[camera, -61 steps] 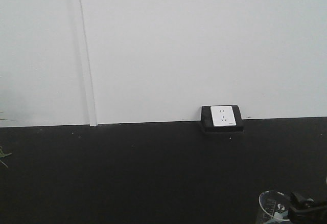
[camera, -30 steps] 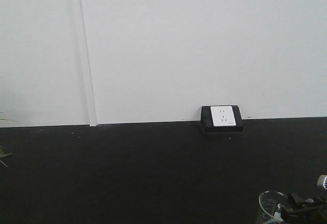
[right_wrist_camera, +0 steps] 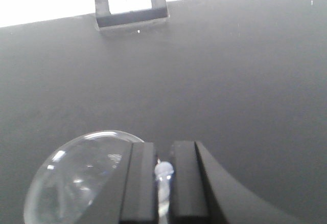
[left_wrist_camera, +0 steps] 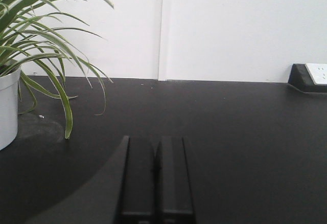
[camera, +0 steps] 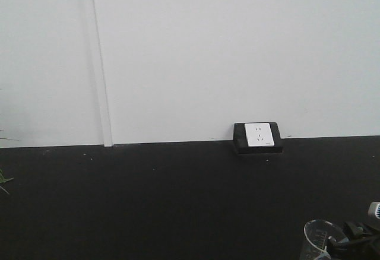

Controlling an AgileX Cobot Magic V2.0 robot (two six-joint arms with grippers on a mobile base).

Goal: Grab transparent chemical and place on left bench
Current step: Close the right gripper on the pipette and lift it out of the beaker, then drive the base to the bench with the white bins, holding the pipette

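One grasp: pinching translucent pipette (right_wrist_camera: 164,173) with right gripper (right_wrist_camera: 163,157) | left gripper (left_wrist_camera: 156,175) pressed together | risking stem slipping, knocking glass beaker (right_wrist_camera: 71,183).

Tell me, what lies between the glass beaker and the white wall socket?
Nothing but bare black countertop separates beaker and socket, in the front-facing view.

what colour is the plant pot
The plant pot is white, best seen in the left wrist view.

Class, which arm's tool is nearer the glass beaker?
Right. The right tool, shut on the pipette, sits beside the beaker; the left tool is over the bench near the potted plant.
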